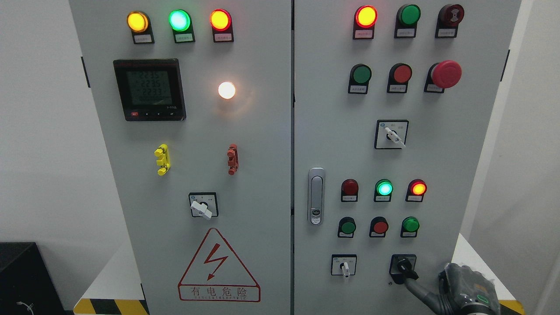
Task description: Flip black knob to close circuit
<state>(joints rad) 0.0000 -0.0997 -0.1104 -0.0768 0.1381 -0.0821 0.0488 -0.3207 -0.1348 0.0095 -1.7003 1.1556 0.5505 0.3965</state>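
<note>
Merely grey fingers point(415, 286) against stubby black knob point(403, 265)

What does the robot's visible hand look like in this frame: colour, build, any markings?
Only the right hand shows, at the lower right corner. It is dark grey, looks covered in a wrinkled translucent wrap, and carries a small green mark near the wrist. Its fingers are slim and grey. No left hand appears.

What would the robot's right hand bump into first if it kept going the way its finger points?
Most likely the black knob at the cabinet's lower right. The right hand stretches one finger up-left, its tip already at the knob; actual contact is hard to judge.
</note>
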